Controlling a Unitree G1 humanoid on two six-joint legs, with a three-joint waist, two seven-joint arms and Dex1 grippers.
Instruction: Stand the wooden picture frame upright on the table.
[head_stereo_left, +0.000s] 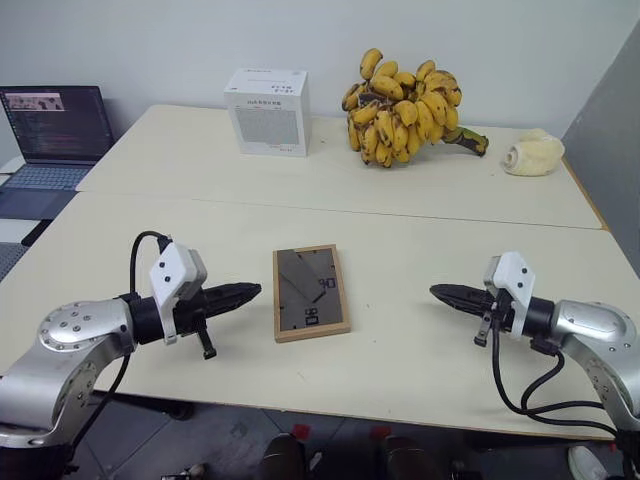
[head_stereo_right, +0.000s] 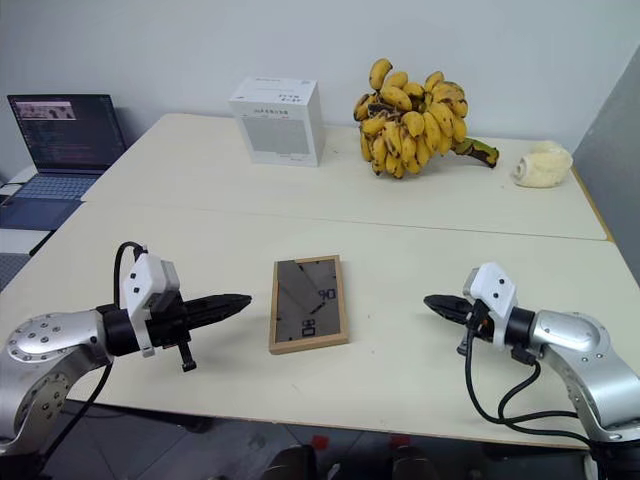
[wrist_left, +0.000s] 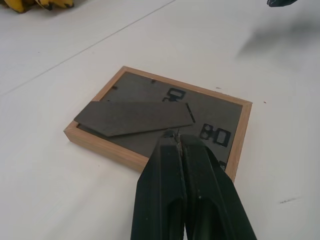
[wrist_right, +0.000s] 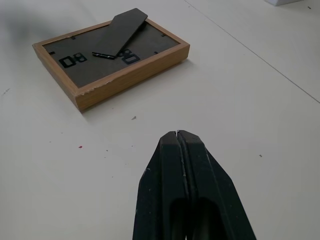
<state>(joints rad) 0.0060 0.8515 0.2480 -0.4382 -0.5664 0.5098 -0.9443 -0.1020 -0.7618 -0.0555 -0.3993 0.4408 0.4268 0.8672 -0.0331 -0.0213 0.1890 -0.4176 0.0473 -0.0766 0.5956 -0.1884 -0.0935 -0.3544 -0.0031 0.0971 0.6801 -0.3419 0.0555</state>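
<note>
Picture frame lying face down on the desk between two closed hands.

The picture frame (head_stereo_left: 311, 293) lies flat near the front of the desk (head_stereo_left: 420, 350), dark back panel up with its stand folded against it. The left hand (head_stereo_left: 248, 291) hovers just left of it, fingers pressed together and holding nothing; the right hand (head_stereo_left: 445, 294) hangs further off to the right, likewise closed and empty. At the far side sit a white box (head_stereo_left: 267, 111) and bananas (head_stereo_left: 405, 108).

The wooden picture frame (wrist_right: 110, 57) back reads "80".
</note>
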